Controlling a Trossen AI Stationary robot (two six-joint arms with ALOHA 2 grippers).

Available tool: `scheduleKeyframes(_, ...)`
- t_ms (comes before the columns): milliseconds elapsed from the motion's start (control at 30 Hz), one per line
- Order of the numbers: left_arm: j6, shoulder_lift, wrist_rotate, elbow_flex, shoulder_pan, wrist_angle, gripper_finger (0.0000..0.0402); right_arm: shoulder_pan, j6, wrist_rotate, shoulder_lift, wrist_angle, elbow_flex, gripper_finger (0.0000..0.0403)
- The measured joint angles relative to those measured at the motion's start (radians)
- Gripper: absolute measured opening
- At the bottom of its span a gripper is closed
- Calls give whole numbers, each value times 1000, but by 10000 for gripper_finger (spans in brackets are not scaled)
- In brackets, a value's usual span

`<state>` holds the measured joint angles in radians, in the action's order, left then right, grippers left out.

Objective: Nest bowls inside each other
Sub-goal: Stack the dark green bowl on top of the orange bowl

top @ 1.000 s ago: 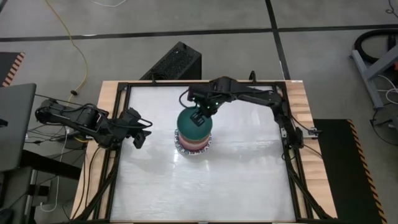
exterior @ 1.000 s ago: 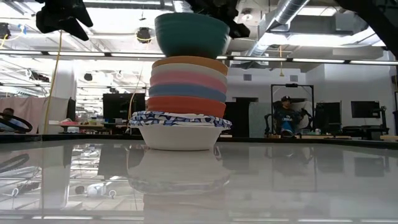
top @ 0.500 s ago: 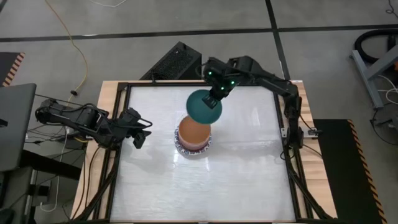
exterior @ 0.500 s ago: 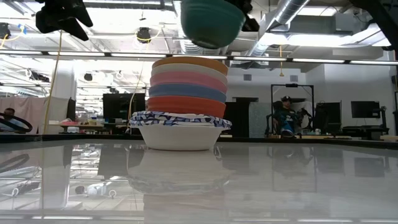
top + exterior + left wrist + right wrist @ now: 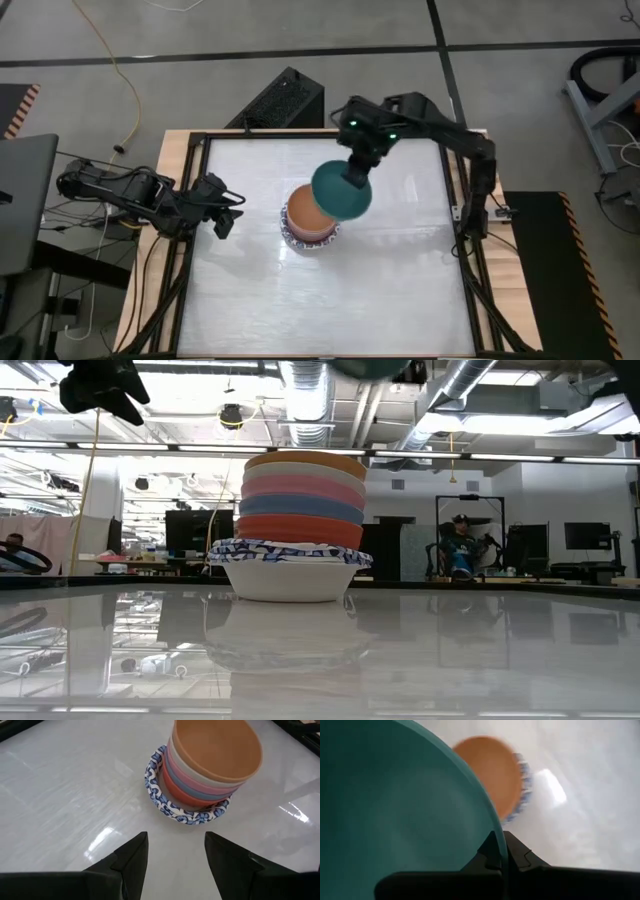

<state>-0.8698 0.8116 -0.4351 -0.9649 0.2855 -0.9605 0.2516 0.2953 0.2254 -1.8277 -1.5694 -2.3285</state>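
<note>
We've got the green bowl up in the air now, pinched by its rim in the right gripper, whose fingers are closed tight on the thin edge, as the right wrist view shows plainly. A second ago that bowl sat right over the stack; since then it has swung away and risen, and now it hangs at about two o'clock of the stack, overlapping its edge from above. In the low view it has climbed almost out of the top of the picture.

The stack stands near the middle of the table, orange bowl on top, then cream, pink, blue and red, with the blue-patterned white bowls at the base.

So for us, the green bowl is not nested; we judge it the one bowl left to seat, and it seems to need another approach, perhaps better levelled.

Our left gripper waits at nine o'clock of the stack, fingers well spread, holding nothing.
</note>
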Motion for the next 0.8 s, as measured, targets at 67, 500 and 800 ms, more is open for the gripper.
scheduleKeyframes(67, 1, 0, -3, 0, 0, 0, 185, 15, -14, 60, 44, -1, 0, 7)
scheduleKeyframes(500, -51, 0, -24, 0, 0, 1, 185, -130, 245, -247, 466, -1, 81, 7)
scheduleKeyframes(800, -51, 0, -23, 0, -26, 1, 185, -211, 397, -449, 694, 412, 736, 7)
